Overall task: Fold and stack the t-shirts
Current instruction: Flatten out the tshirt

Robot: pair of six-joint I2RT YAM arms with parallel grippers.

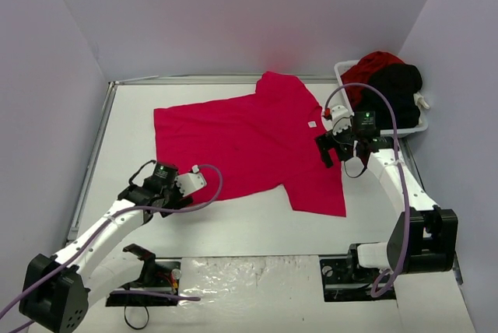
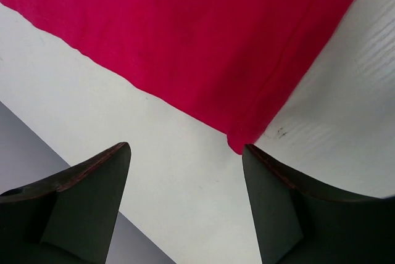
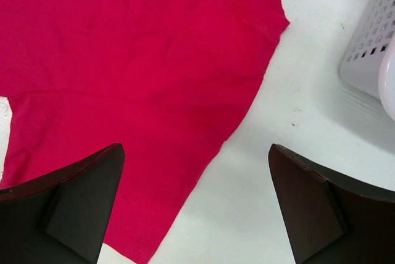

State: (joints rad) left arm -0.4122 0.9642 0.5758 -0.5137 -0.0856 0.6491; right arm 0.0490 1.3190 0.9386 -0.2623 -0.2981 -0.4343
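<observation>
A bright red t-shirt (image 1: 249, 142) lies spread flat on the white table. My left gripper (image 1: 152, 176) is open and empty at the shirt's near left corner. In the left wrist view that corner (image 2: 237, 140) lies just off my right fingertip (image 2: 250, 156), and the gripper (image 2: 185, 147) is over bare table. My right gripper (image 1: 336, 154) is open and empty over the shirt's right edge. In the right wrist view the red cloth (image 3: 123, 60) runs under the left finger, and the gripper (image 3: 196, 147) straddles its edge. Another red shirt (image 1: 373, 64) and a black shirt (image 1: 398, 84) are heaped in the basket.
The white plastic basket (image 1: 420, 127) stands at the back right, close behind my right gripper, and its wall shows in the right wrist view (image 3: 370, 48). Grey walls close the table at the left, back and right. The table's left edge (image 2: 74, 171) is near my left gripper.
</observation>
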